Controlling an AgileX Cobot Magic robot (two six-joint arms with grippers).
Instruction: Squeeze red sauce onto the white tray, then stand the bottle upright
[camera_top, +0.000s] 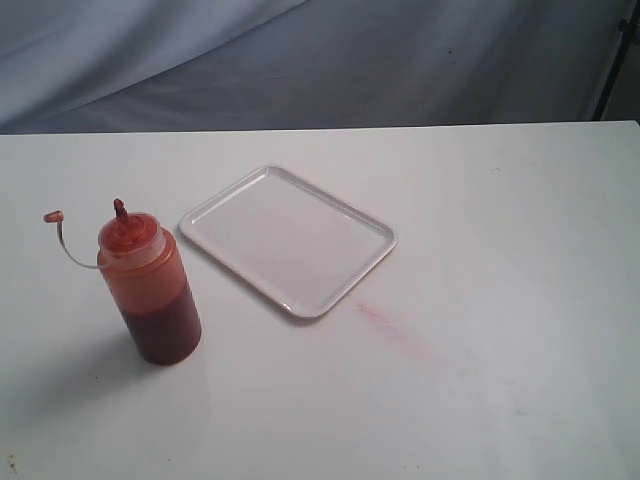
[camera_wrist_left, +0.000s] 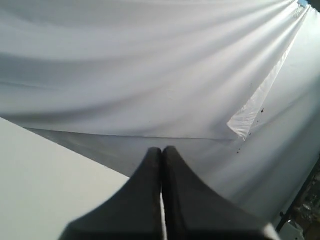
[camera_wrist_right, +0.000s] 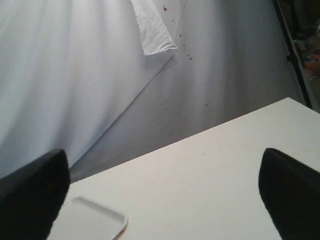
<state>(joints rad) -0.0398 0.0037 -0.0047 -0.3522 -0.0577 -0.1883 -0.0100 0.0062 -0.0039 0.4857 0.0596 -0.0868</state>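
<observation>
While bottle (camera_top: 150, 290) stands upright | nozzle (camera_top: 119, 208) points up | white tray (camera_top: 296, 309) alongside

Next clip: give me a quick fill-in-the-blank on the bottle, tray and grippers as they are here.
1. The bottle stands ____ on the table.
2. In the exterior view, the bottle is to the ____ of the tray.
3. The left gripper is ____.
4. The right gripper is ____.
Missing words: upright; left; shut; open.
</observation>
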